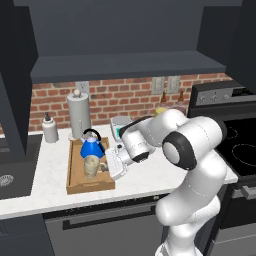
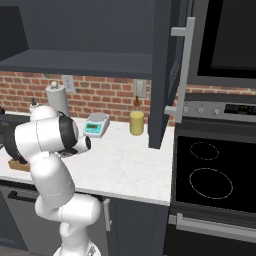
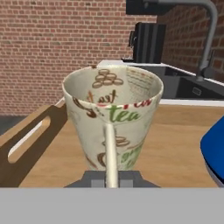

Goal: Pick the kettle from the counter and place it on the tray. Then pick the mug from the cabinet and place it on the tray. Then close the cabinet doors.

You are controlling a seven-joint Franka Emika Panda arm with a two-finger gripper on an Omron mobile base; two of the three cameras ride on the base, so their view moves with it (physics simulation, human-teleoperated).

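Currently, status below.
claw: gripper pinched narrow on the mug by its handle side; hand view shows the mug dead centre, handle strip running down to the fingers.
mug position: over or on the tray, just in front of the kettle; cannot tell if its base touches the wood yet.
kettle: on the tray, far half, upright.
risk 1: release before the base is seated, so the mug drops and tips; it flares upward, so top-heavy.
risk 2: pulling back without opening fully drags the mug by its handle off the tray's near edge.
risk 3: mug sits near the kettle; a sideways swing on retreat could knock either one.
risk 4: cabinet door hangs open right of the tray; the arm lifting toward it could clip the panel or its bar handle.
view diff: left base view gives the tray layout, 2 items; right base view gives the open door and counter; hand view gives the grip detail and tray cut-out handle.
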